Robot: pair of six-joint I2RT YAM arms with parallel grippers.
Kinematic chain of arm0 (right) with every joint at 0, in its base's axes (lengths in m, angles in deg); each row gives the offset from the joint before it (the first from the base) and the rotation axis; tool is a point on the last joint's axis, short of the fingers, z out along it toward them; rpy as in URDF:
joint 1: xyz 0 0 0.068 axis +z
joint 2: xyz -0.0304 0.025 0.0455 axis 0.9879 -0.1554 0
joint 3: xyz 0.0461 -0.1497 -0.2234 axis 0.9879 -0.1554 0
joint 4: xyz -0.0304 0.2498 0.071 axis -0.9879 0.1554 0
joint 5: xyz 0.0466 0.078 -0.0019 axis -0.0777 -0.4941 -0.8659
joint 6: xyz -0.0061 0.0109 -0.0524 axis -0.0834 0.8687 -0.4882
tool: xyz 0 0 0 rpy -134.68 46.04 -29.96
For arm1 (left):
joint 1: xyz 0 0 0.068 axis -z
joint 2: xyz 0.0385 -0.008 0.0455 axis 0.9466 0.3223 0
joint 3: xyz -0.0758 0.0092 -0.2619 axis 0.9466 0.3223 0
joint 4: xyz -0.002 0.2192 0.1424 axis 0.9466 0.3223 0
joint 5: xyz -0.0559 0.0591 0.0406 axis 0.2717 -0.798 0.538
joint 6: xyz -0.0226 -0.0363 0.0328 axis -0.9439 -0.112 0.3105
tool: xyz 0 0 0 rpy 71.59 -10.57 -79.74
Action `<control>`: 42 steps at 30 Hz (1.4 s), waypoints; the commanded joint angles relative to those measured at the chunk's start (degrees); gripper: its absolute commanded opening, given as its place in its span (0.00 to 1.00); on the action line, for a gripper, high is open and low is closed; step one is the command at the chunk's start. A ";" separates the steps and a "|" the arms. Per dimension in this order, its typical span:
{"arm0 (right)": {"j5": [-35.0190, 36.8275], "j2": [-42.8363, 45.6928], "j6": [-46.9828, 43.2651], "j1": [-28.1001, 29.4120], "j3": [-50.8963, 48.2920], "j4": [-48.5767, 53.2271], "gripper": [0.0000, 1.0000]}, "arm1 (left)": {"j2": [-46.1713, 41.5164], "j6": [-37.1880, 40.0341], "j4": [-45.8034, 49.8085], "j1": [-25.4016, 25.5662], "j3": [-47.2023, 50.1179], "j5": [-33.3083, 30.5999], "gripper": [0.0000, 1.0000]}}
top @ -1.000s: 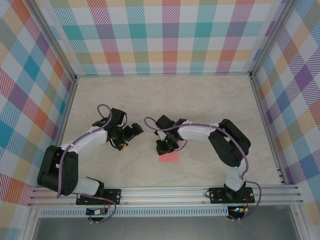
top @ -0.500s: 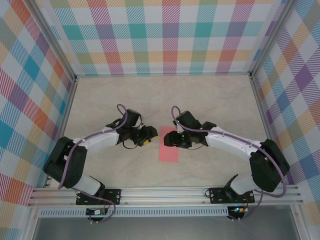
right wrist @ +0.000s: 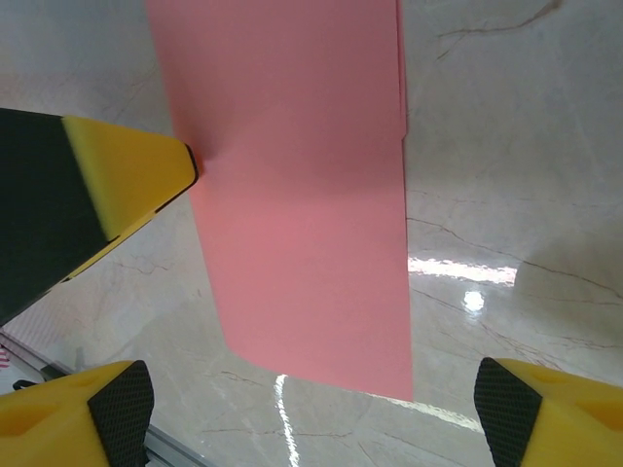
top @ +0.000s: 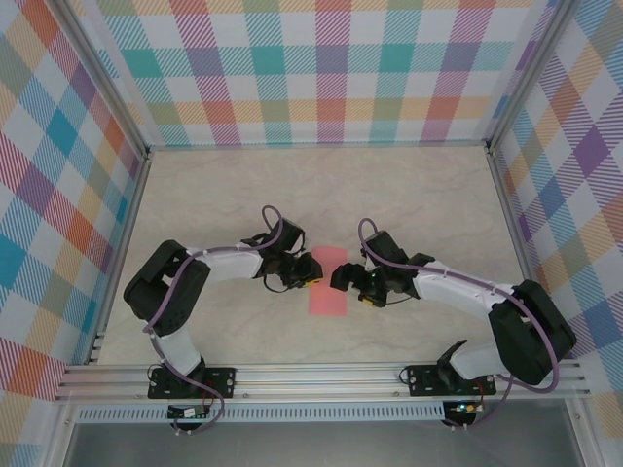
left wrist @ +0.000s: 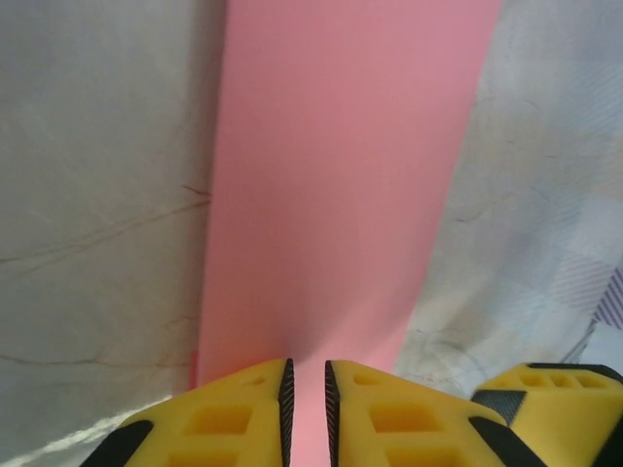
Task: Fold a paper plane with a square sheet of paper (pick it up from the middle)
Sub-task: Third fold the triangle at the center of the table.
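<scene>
The sheet of paper lies flat near the middle of the table, folded into a narrow upright strip; the right wrist view shows a second layer peeping out along its right edge. The two grippers close it in from either side. The left gripper touches the strip's upper left edge, its yellow fingers drawn to a thin slit with pink showing through. Whether they pinch the paper or only press on it is hard to tell. The right gripper sits just beside the upper right edge with its jaws spread wide, one finger at each lower corner of its own camera's picture. The lower half of the strip is uncovered, with bare marble-patterned table all round it. The checked walls and the metal rail at the near edge stand well apart from it. Both wrist views cut off the strip's far end.
</scene>
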 commanded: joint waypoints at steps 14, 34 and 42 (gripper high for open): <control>-4.11 -4.74 2.43 -0.07 -1.18 -1.77 0.61 | 4.04 1.88 8.50 0.71 -1.32 -7.22 0.09; -4.39 -10.23 -2.89 0.01 1.92 -1.45 0.44 | 4.92 1.78 10.48 1.26 -1.52 -8.17 0.08; -5.25 -10.35 -4.01 0.02 2.13 -2.47 0.40 | 4.96 1.58 10.49 1.35 -1.53 -8.16 0.07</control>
